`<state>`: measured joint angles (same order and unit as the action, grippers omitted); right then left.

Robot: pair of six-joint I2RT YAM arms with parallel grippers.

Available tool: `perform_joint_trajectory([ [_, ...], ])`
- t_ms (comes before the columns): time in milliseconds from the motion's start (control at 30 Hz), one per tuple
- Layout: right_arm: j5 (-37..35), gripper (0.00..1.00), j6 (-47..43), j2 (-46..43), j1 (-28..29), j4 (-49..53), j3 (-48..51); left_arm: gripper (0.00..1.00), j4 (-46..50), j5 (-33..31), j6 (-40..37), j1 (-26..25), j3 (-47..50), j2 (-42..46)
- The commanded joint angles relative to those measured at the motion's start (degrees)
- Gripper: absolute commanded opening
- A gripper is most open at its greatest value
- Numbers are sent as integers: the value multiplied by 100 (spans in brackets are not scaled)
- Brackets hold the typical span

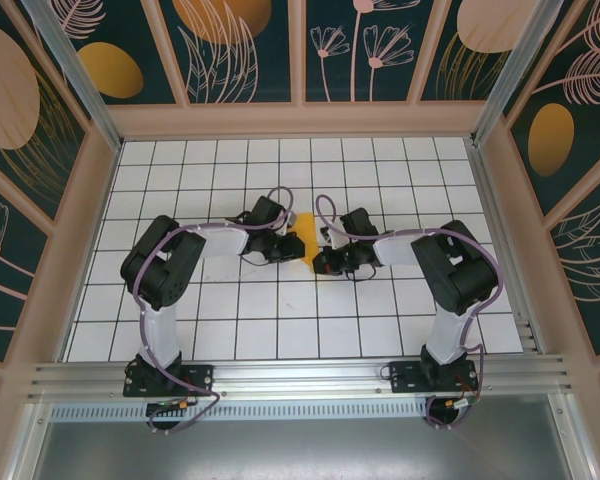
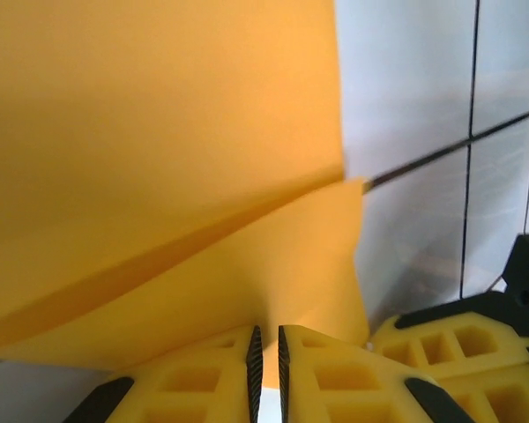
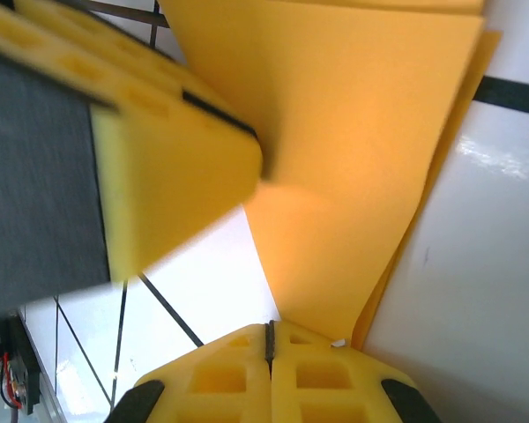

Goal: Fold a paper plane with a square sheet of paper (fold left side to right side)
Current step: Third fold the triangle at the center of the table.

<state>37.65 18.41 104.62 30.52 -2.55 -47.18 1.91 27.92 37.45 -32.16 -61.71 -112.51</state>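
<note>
The orange sheet of paper point(image 1: 303, 244) sits folded into a narrow strip between the two arms at mid-table. In the left wrist view the paper point(image 2: 159, 132) shows two overlapping layers. My left gripper point(image 2: 266, 339) is slightly open over its lower layer, whose edge runs down between the pads. The left gripper point(image 1: 291, 241) meets the strip from the left. My right gripper point(image 3: 270, 330) has its jaws pressed fully together, with the paper point(image 3: 353, 132) narrowing down to its fingertips and passing behind the right finger. The right gripper point(image 1: 319, 261) sits at the strip's near right.
The white grid table point(image 1: 280, 310) is walled by a wooden frame point(image 1: 300, 120) at the back and sides. A left-gripper finger point(image 3: 167, 167) touches the paper's left edge in the right wrist view. A right-gripper finger point(image 2: 454, 348) sits close beside my left jaws.
</note>
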Motion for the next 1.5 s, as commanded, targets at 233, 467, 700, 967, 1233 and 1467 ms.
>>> perform_joint_trajectory([
  [233, -860, 0, -11, 467, -38, 942, 325, 18, 731, -1271, -671, 892, -265, -205],
  [467, -847, 0, -13, 474, -38, 943, 271, 20, 929, -1254, -783, 940, -278, 325],
  [700, -868, 0, 13, 466, -38, 926, 236, 20, 625, -390, -613, 843, -7, 1250],
  [967, -934, 0, 53, 441, -38, 958, 211, 19, -23, 107, -248, 27, 64, 899],
  [1233, -926, 0, 110, 432, -38, 950, 183, 19, -16, -37, -272, -85, -188, 171],
  [1467, -917, 0, 102, 280, -39, 1027, 261, 18, 437, -866, -393, -81, -438, -257],
])
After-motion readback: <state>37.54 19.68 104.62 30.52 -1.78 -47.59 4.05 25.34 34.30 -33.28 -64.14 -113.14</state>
